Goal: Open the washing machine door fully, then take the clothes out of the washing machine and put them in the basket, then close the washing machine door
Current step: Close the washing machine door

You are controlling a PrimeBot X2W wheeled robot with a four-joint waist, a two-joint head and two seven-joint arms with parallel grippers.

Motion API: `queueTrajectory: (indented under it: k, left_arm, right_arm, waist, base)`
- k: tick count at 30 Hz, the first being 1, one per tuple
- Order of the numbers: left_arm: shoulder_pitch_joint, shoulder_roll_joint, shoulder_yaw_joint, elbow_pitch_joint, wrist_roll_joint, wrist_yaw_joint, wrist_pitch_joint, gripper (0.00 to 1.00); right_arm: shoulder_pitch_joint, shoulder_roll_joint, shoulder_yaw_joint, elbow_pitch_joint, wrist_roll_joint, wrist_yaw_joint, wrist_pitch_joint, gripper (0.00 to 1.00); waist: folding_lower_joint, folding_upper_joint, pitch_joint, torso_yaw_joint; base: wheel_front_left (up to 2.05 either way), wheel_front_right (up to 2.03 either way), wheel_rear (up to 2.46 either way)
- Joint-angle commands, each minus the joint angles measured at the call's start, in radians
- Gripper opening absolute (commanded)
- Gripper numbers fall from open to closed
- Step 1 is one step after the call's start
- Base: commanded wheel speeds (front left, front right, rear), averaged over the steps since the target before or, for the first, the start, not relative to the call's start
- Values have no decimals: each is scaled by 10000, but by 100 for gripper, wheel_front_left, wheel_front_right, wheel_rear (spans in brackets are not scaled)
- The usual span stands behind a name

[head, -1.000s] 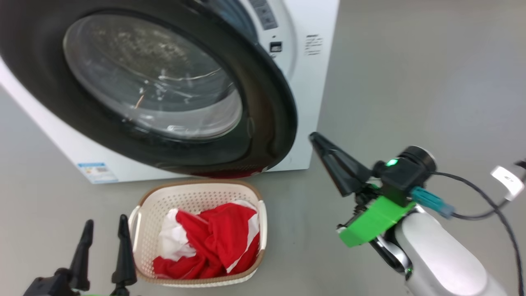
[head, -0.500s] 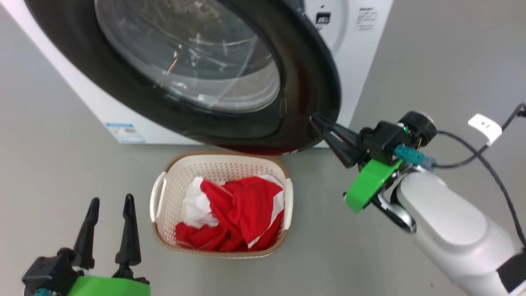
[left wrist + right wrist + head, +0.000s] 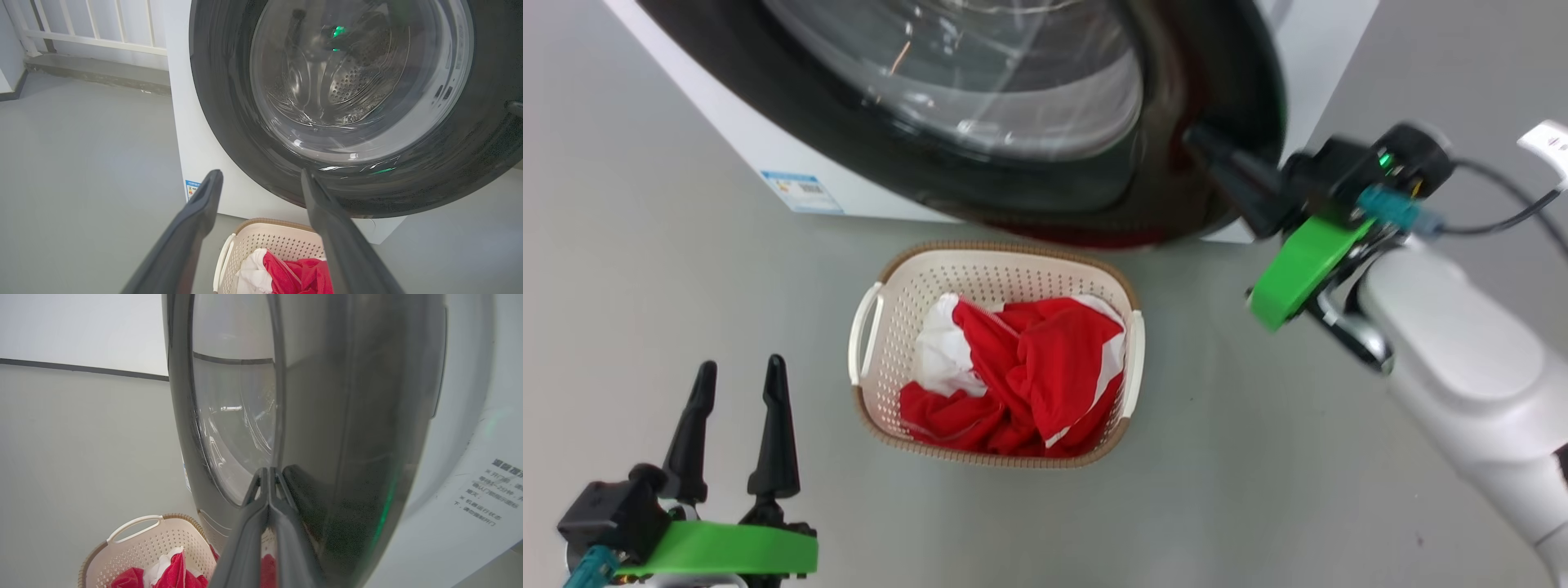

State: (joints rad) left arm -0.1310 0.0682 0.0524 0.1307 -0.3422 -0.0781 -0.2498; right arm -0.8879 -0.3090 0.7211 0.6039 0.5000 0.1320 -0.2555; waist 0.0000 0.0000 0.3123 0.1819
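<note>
The washing machine door [image 3: 980, 82], black-rimmed with a glass bowl, hangs over the front of the white washing machine [image 3: 1327, 49]. My right gripper [image 3: 1192, 135] is shut, its tip against the door's right rim. In the right wrist view that shut gripper [image 3: 267, 469] rests on the door's glossy outer face [image 3: 347, 457]. My left gripper [image 3: 739, 365] stands open and empty at the lower left, apart from the basket [image 3: 1005, 249]. Red and white clothes [image 3: 1029, 376] lie in the basket. The left wrist view shows the gripper [image 3: 261, 173] open before the door [image 3: 229, 122].
Grey floor surrounds the basket, with free room to its left and right. A white railing [image 3: 102, 36] stands behind the machine's left side. A black cable [image 3: 1494, 212] trails from my right wrist. The steel drum [image 3: 351, 77] shows through the glass.
The head camera has shifted. My shut right gripper has gone from apart to touching the door's right rim, and the door has swung closer to the machine. The left gripper stays open.
</note>
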Motion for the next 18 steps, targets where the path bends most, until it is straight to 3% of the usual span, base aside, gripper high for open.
queueTrajectory:
  k: [1, 18]
  left_arm:
    - [-257, 96, 361, -181, 41, -94, -120, 100]
    - [-797, -19, 539, -8, 113, -398, -120, 100]
  right_arm:
    - [-214, -113, -201, -77, 105, -13, -63, 0]
    - [-2000, -285, -2248, 1132, -105, -13, -63, 0]
  waist:
    - [0, 0, 260, 152]
    - [0, 0, 1097, 695]
  base:
    - [0, 0, 0]
    - [0, 0, 0]
